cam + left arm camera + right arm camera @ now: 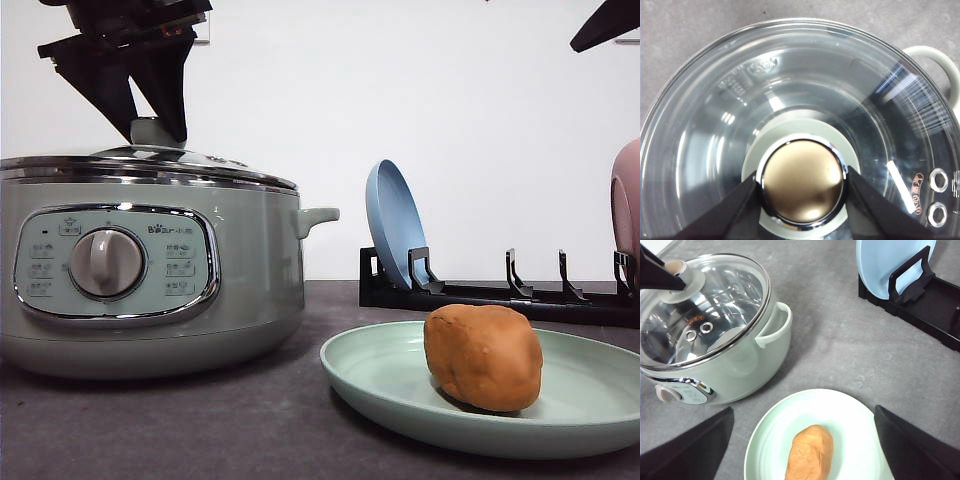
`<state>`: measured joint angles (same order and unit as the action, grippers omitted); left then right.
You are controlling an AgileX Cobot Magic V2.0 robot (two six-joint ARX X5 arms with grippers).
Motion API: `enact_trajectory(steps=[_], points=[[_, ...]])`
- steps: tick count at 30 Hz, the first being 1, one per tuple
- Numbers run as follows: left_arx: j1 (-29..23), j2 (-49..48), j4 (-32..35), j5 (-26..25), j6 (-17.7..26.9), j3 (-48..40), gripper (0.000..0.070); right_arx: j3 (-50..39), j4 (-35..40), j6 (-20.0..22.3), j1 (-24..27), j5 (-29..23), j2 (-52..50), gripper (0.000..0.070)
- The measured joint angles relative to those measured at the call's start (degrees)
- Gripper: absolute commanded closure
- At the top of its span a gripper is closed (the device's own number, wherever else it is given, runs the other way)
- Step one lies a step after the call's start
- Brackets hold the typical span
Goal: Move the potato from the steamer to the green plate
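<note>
The orange-brown potato [483,357] [810,452] lies on the green plate [380,385] [840,407] at the front right. To the left stands the sage-green steamer [250,270] [740,365] with its glass lid [715,125] [725,295] seated on it. My left gripper [150,125] [801,177] is over the lid, its two fingers pressed against either side of the lid knob [802,165]. High over the plate, my right gripper [605,25] [804,410] is wide open and holds nothing.
A black dish rack [520,295] [935,305] runs along the back right, holding a blue plate [395,225] [890,265] upright and a pink dish [628,200] at the far right. The steamer's side handle [318,217] points toward the rack. Bare grey tabletop lies between steamer and plate.
</note>
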<state>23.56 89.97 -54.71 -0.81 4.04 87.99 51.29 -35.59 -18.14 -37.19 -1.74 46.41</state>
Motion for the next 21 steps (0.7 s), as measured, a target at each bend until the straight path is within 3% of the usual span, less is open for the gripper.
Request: enact_trajectory(steps=[15,18,21], points=[[0.26,0.11,-1.12,0.24,-0.02,0.0,0.0698,0.0,0.0,0.34,0.0,0.0,0.0,0.0131],[0.26,0.11,-1.16,0.24,-0.01,-0.08,0.0623,0.0,0.02,0.34,0.0,0.0,0.0,0.0131],[0.26,0.11,-1.14,0.25,-0.12,-0.1,0.0442,0.0,0.0,0.34,0.0,0.0,0.0,0.0131]])
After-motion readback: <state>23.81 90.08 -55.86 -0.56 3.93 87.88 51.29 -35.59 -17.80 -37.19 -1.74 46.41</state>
